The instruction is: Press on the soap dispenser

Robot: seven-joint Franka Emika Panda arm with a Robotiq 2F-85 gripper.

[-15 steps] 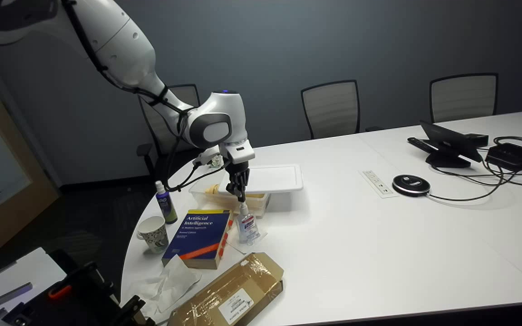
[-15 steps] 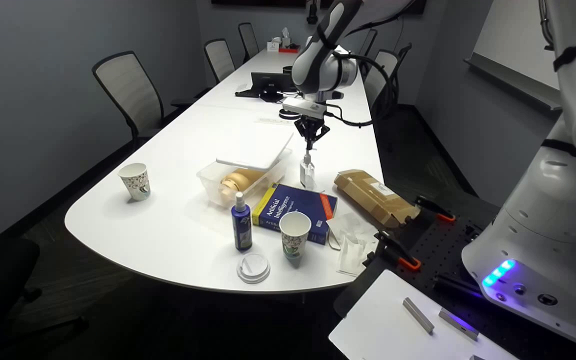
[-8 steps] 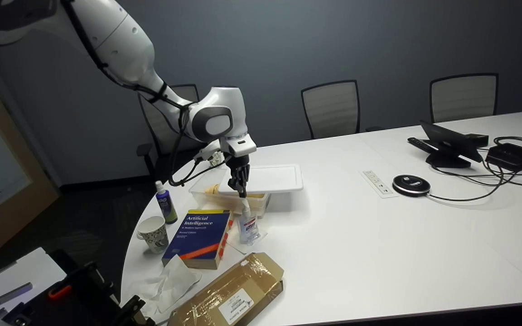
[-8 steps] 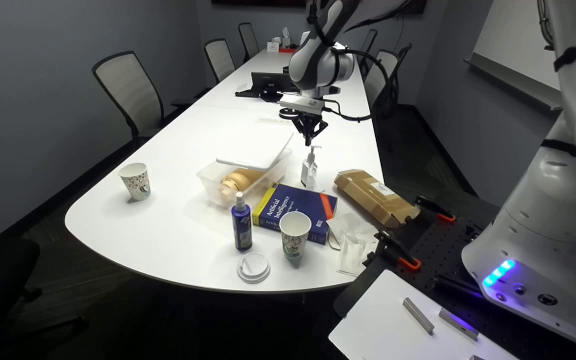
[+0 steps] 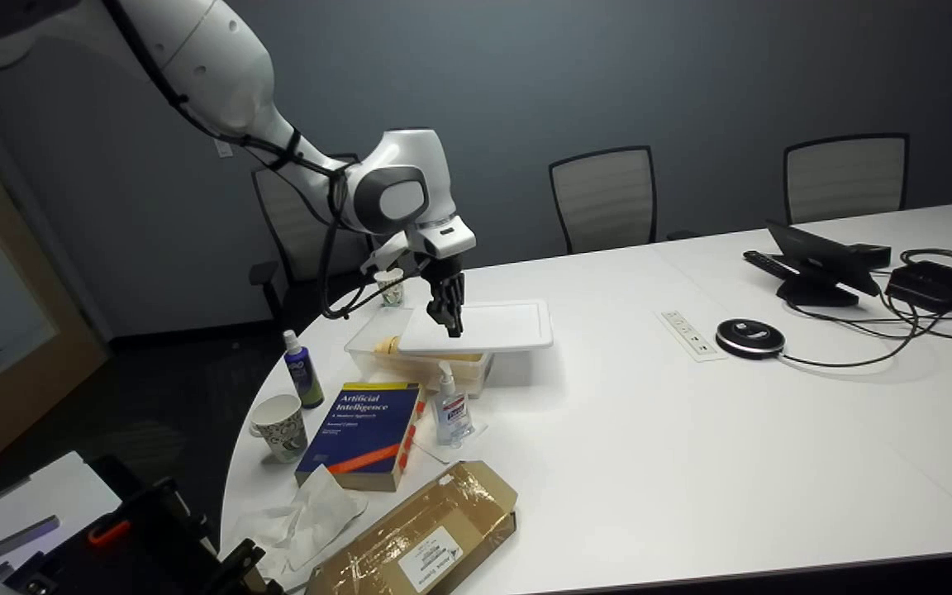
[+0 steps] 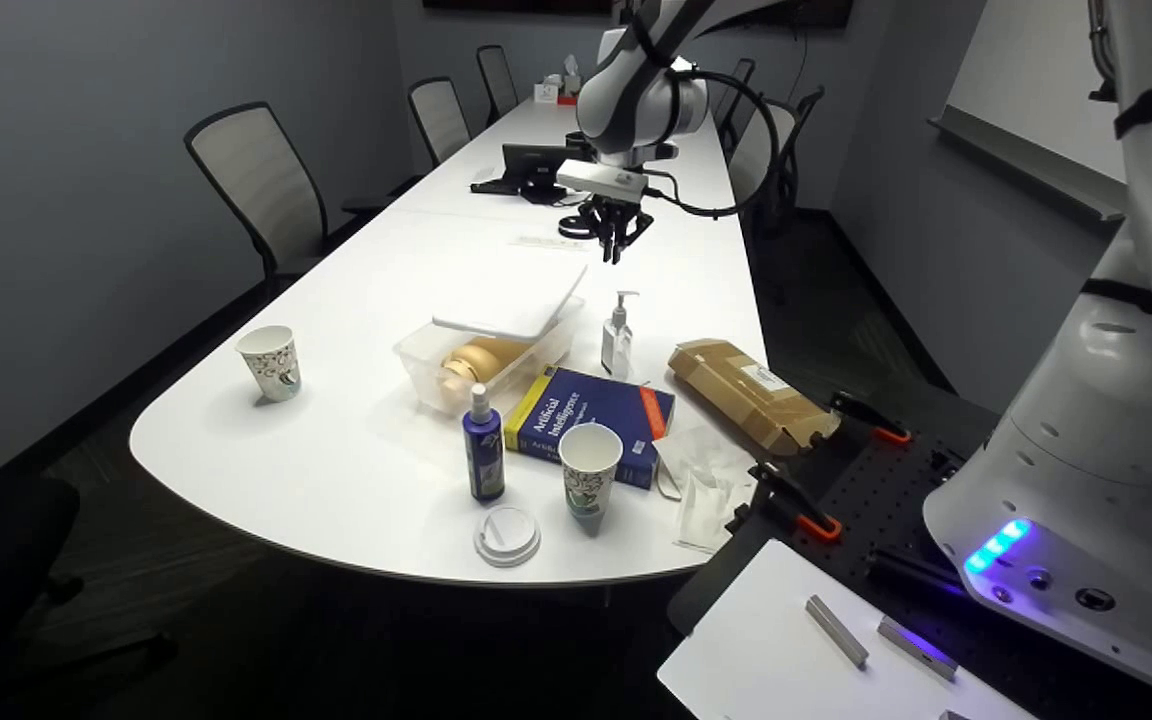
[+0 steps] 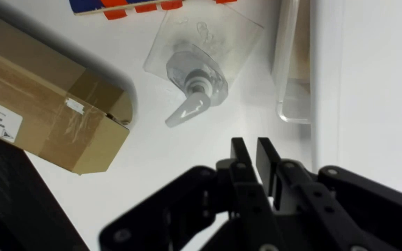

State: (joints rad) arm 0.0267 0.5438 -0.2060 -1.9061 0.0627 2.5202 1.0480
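The soap dispenser is a small clear pump bottle with a whitish pump head. It stands upright on the table beside the blue book in both exterior views [image 5: 452, 417] [image 6: 617, 346]. In the wrist view the dispenser [image 7: 199, 83] is seen from above, its spout pointing to the lower left. My gripper [image 5: 451, 332] is above the pump head and apart from it in both exterior views [image 6: 612, 258]. In the wrist view the gripper's fingers [image 7: 251, 139] have a narrow gap with nothing between them, to the lower right of the spout.
The blue book [image 5: 367, 430] and a cardboard box [image 5: 426, 529] lie near the dispenser. A clear bin [image 6: 436, 375] with a tilted white lid [image 6: 506, 305] stands beside it. A clear sheet with wet blobs [image 7: 222, 38] lies by the dispenser. A dark bottle [image 6: 484, 455] and cups [image 6: 588, 470] stand further off.
My gripper has risen from the pump head, where its fingertips were at the top. The pump head stands a little higher now. The fingers looked together and now show a small gap.
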